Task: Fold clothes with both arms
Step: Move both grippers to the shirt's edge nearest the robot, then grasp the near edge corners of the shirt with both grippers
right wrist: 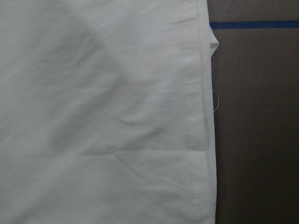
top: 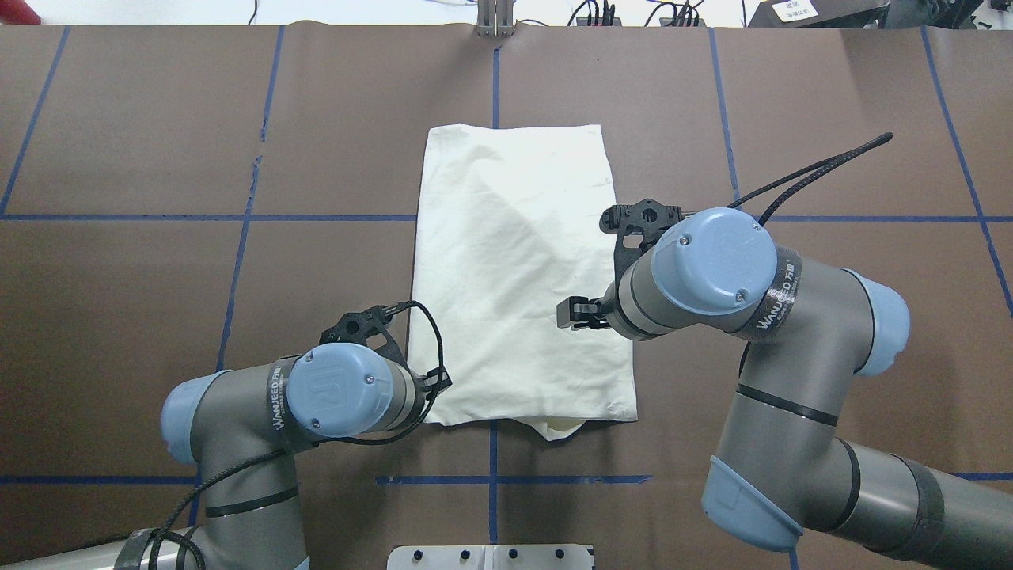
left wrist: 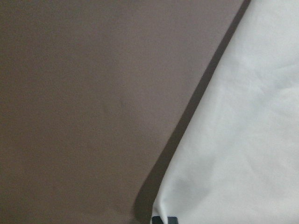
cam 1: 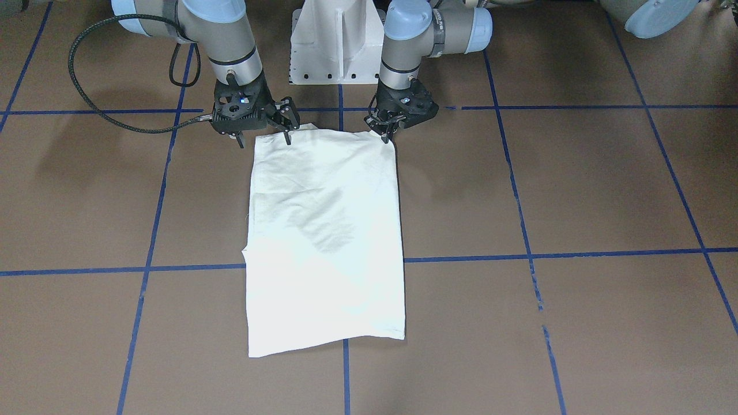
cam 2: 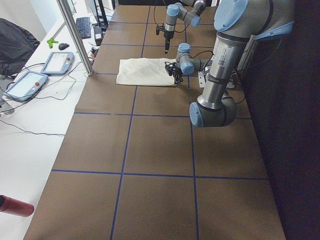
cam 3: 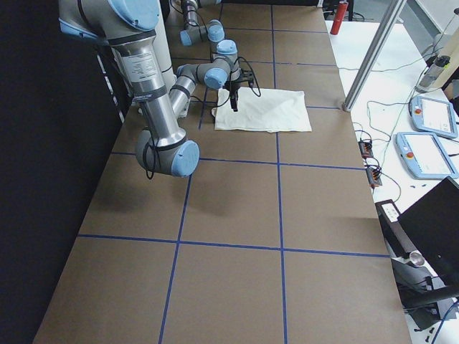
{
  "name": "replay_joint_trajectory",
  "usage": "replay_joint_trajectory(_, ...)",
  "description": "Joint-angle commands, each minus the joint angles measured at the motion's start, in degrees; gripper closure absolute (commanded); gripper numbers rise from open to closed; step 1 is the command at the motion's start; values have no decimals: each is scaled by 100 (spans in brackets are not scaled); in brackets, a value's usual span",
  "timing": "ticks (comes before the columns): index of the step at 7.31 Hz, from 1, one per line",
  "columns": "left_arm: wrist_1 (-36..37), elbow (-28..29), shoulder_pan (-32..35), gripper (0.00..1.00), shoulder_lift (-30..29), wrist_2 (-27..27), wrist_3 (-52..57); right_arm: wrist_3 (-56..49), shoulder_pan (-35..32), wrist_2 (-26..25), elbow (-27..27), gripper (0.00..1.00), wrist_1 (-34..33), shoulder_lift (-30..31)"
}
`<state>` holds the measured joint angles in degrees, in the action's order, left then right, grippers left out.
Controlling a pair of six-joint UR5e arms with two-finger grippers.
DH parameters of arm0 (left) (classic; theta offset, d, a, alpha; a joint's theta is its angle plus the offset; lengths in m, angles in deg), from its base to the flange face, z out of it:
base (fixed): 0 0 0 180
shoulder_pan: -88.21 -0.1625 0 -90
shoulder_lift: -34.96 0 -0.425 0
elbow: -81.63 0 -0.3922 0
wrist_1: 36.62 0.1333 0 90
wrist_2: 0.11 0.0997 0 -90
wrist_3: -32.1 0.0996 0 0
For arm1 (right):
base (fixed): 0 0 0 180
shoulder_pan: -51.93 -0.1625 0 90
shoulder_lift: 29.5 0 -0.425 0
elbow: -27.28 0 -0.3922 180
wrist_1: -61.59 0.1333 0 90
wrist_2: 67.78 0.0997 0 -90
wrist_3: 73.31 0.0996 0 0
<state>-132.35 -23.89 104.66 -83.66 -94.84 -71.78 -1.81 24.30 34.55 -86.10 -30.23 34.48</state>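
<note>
Shirt (cam 1: 326,230): folded, plain side up, flat on the surface (cam 1: 576,190), stretching away from both hands. Left hand (cam 1: 387,137): fingers pinched together on its corner. Right hand (cam 1: 263,138): fingers spread, empty, hovering above its edge.

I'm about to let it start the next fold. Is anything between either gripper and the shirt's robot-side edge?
Nothing visible does. The right gripper hangs over the side edge of the shirt and the left gripper is right at a robot-side corner, with only bare brown table around them.

Probably a robotics lab: blue-taped table (top: 142,134), teach pendants (cam 2: 56,63) on a side bench (cam 2: 30,150).
</note>
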Motion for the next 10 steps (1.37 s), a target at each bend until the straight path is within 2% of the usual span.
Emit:
replay_joint_trajectory(1, 351, -590, -11, 100, 146, -11, 639, 459, 116, -2, 9, 0, 6, 0)
replay_joint_trajectory(2, 344, -601, -20, 100, 137, -28, 641, 1080, 326, -19, 26, 0, 33, -9)
replay_joint_trajectory(4, 344, -584, -20, 100, 85, -46, 650, 2792, 713, -63, 349, 0, 846, -17)
replay_joint_trajectory(5, 344, -584, -20, 100, 76, -46, 659, 3287, 871, -81, 491, 0, 894, -17)
replay_joint_trajectory(8, 335, -566, -28, 100, 58, -46, 667, 4178, 1110, -388, 1053, 0, 894, -18)
replay_joint_trajectory(10, 335, -549, -55, 100, 49, -55, 667, 4233, 1189, -494, 1063, 0, 842, 44)
